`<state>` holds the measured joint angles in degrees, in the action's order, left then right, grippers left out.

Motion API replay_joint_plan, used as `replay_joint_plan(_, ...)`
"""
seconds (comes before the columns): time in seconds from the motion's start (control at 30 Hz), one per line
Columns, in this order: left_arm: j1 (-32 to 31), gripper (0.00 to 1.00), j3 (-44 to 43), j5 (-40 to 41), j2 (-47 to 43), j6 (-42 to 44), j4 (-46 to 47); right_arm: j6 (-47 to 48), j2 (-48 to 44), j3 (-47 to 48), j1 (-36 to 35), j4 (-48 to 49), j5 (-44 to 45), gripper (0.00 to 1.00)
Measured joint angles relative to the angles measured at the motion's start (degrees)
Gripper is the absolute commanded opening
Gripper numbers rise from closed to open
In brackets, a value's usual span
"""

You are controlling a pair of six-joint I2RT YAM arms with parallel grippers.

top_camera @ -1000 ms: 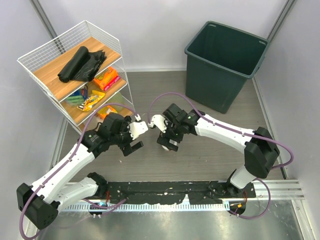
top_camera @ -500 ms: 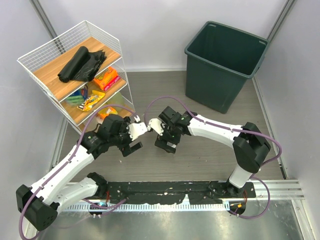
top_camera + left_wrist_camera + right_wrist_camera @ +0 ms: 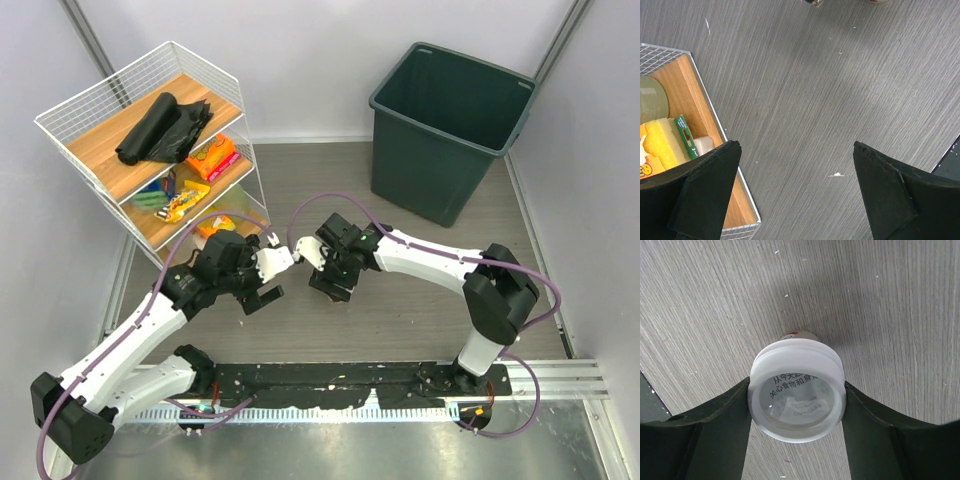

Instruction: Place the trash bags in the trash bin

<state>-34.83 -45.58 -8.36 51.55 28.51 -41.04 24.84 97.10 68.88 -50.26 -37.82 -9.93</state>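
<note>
The trash bags (image 3: 165, 128) lie as a black crinkled heap on the top wooden shelf of the white wire rack, far from both grippers. The trash bin (image 3: 430, 170) stands empty at the back right. My right gripper (image 3: 330, 285) points down at the floor, and in the right wrist view this gripper (image 3: 797, 396) is shut on a white-lidded can (image 3: 797, 390), both fingers pressing its lid. My left gripper (image 3: 262, 295) hangs open over bare floor beside the rack; its fingers (image 3: 705, 190) hold nothing.
The wire rack (image 3: 150, 215) stands at the left with colourful snack packets (image 3: 210, 157) on its lower shelves. Its bottom corner (image 3: 715, 165) and a yellow packet (image 3: 662, 145) show in the left wrist view. The two grippers are close together mid-floor.
My right gripper has shifted a little left and closed its fingers onto the can's lid. The left arm has barely moved and stays open.
</note>
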Motion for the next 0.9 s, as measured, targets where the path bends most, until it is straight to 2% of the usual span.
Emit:
replay_joint_plan(0.2,0.0,1.00,-0.1,0.2,-0.3,0.1,-0.2,0.3,-2.3,-1.4,0.3,-1.7,2.9,0.41)
replay_joint_plan(0.37,0.0,1.00,-2.4,0.1,0.0,-0.1,-1.5,0.9,-7.8,-3.7,3.6,-4.9,5.4,0.40)
replay_joint_plan(0.63,0.0,1.00,-9.8,-0.5,2.2,-1.6,-1.7,5.0,-19.0,-9.9,19.3,-8.3,7.0,0.40)
replay_joint_plan(0.77,0.0,1.00,-11.9,-0.5,3.1,-2.6,-1.6,8.4,-24.3,-15.0,29.6,-10.1,7.6,0.40)
replay_joint_plan(0.9,0.0,1.00,-12.7,-0.4,4.1,-3.0,-1.5,11.6,-29.0,-18.3,36.6,-12.0,7.2,0.40)
